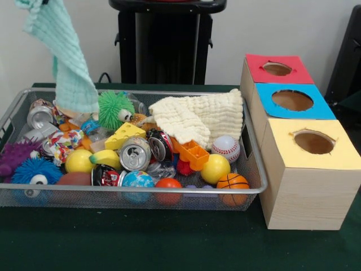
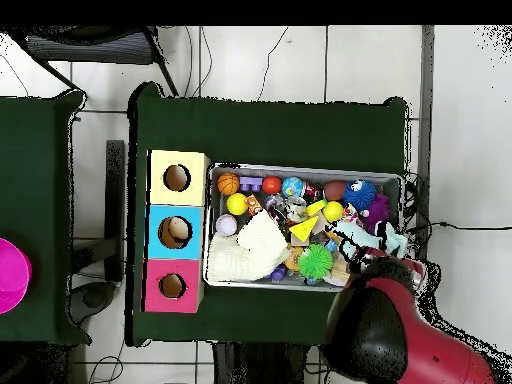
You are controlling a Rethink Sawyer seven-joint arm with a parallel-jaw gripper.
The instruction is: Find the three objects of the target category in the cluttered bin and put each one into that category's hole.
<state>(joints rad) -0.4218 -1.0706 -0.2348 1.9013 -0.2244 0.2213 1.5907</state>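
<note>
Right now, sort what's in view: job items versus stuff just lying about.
Job (target category unclear):
wire bin, three-hole wooden box, lifted teal cloth, cream cloth, soda can, baseball

Lying about:
pink round object, side table

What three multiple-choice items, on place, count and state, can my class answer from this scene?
1. The basketball lies:
A. in the bin, at the corner by the yellow-topped box
B. outside the bin
C. inside a hole

2. Boxes with holes:
A. two
B. three
C. five

3. The teal cloth is:
A. folded flat in the bin
B. hanging, lifted above the bin
C. stuffed into a hole

Answers:
1. A, it sits behind the mesh beside that box.
2. B, red, blue and yellow tops show.
3. B, it dangles from the picture's top.
</note>
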